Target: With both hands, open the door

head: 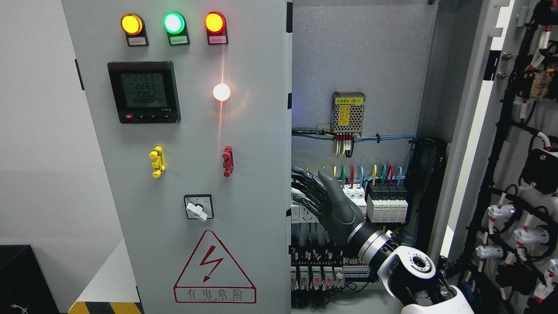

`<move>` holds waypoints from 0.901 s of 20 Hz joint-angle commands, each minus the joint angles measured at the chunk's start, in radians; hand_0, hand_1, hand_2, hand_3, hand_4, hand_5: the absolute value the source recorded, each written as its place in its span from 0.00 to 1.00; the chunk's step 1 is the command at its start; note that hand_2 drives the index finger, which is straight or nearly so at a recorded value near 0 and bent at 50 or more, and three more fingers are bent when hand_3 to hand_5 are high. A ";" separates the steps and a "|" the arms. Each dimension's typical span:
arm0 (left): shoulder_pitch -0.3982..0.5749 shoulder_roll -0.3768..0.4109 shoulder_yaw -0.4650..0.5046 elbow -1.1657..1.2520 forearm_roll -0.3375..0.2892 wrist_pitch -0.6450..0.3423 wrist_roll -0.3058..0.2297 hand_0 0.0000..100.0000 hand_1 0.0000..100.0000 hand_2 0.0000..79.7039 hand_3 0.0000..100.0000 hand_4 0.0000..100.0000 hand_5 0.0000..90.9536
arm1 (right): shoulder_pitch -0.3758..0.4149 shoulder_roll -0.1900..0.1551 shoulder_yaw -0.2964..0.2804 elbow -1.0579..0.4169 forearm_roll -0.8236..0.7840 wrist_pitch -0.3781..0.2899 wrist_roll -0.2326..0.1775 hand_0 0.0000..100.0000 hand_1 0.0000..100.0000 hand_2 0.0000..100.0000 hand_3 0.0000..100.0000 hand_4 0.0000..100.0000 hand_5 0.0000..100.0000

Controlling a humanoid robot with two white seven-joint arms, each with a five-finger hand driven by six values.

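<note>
The white forearm of the right arm (429,288) comes in at the lower right corner, nearest the camera, and ends in a dark right hand (324,200) raised in front of the open cabinet. Its fingers (305,187) are spread and only slightly bent, pointing left toward the free edge of the left door (244,174), and they hold nothing. Whether the fingertips touch that edge cannot be told from this angle; they lie just beside it.

The left door is closed and fills the middle of the view. It carries three lit lamps (173,22), amber, green and red, a digital meter (144,91), a yellow handle (157,162), a red handle (227,161), a rotary switch (198,207) and a red triangle warning sign (214,270) low down.

The right door (501,152) is swung wide open at the far right, showing its inner face with black cables and white connectors (501,212).

Deeper inside, behind the hand, stands a row of breakers (387,200) with coloured wires, terminal blocks (322,272) below, and a perforated power supply (348,112) with a yellow label on the back wall.
</note>
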 commanded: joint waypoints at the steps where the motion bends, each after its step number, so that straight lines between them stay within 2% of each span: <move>1: 0.000 -0.001 0.000 -0.001 0.000 0.000 0.000 0.00 0.00 0.00 0.00 0.00 0.00 | -0.001 -0.003 0.001 0.002 -0.002 -0.001 0.007 0.19 0.00 0.00 0.00 0.00 0.00; 4: 0.000 0.000 0.000 0.001 0.000 0.000 0.000 0.00 0.00 0.00 0.00 0.00 0.00 | -0.001 -0.001 -0.001 0.007 -0.002 -0.001 0.012 0.19 0.00 0.00 0.00 0.00 0.00; 7: 0.000 -0.001 0.000 0.001 0.000 0.000 0.000 0.00 0.00 0.00 0.00 0.00 0.00 | -0.002 -0.003 -0.001 0.009 -0.002 -0.001 0.044 0.19 0.00 0.00 0.00 0.00 0.00; 18: 0.000 0.000 0.000 0.001 0.000 0.000 0.000 0.00 0.00 0.00 0.00 0.00 0.00 | -0.022 -0.003 -0.001 0.036 -0.002 0.000 0.052 0.19 0.00 0.00 0.00 0.00 0.00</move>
